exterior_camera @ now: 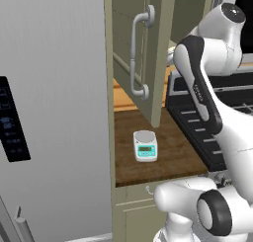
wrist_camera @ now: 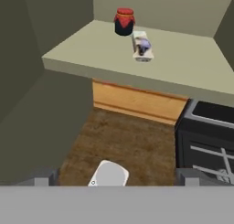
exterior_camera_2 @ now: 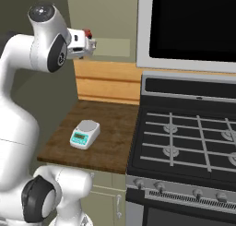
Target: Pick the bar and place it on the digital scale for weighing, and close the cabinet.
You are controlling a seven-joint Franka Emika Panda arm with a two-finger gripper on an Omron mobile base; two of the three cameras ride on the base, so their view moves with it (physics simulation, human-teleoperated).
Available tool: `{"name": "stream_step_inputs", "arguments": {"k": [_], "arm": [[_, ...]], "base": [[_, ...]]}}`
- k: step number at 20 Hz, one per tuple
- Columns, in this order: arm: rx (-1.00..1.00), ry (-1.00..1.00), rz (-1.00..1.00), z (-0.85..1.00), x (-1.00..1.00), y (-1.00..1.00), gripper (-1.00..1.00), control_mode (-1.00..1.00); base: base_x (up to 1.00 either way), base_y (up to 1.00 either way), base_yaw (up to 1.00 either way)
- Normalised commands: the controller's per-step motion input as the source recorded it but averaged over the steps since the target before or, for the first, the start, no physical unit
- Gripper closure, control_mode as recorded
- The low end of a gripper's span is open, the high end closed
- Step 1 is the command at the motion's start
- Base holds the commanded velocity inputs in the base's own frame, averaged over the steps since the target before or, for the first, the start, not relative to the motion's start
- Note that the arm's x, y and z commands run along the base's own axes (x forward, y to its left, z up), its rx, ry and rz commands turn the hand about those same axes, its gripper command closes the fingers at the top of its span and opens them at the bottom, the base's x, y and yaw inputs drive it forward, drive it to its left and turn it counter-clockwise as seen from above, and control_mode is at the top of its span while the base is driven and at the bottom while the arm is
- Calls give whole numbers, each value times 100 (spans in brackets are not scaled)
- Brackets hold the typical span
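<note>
The bar (wrist_camera: 141,45), a pale flat packet with a dark patch, lies on the cabinet shelf (wrist_camera: 183,67) beside a dark jar. My gripper (wrist_camera: 116,178) is open, its fingertips (wrist_camera: 43,177) wide apart with nothing between them. It hovers in front of the shelf, well short of the bar. The digital scale (exterior_camera: 145,145) stands on the wooden counter with a bare plate and shows again (exterior_camera_2: 85,133) near the counter's front. The cabinet door (exterior_camera: 160,48) stands open over the counter, its curved grey handle (exterior_camera: 137,53) facing left.
A dark jar with a red lid (wrist_camera: 124,21) sits just behind the bar. A black stove (exterior_camera_2: 184,142) borders the counter on the right, under a microwave (exterior_camera_2: 193,26). A grey fridge (exterior_camera: 49,112) stands at the left. A drawer unit (exterior_camera: 143,206) sits below the counter.
</note>
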Motion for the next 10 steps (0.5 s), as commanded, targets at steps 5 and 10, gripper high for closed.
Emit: {"name": "stream_step_inputs", "arguments": {"k": [5, 10], "arm": [[1, -2, 4, 10, 45, 0, -100, -100], [2, -2, 6, 0, 60, 0, -100, -100]], "base": [[0, 0, 0], [0, 0, 0]]}}
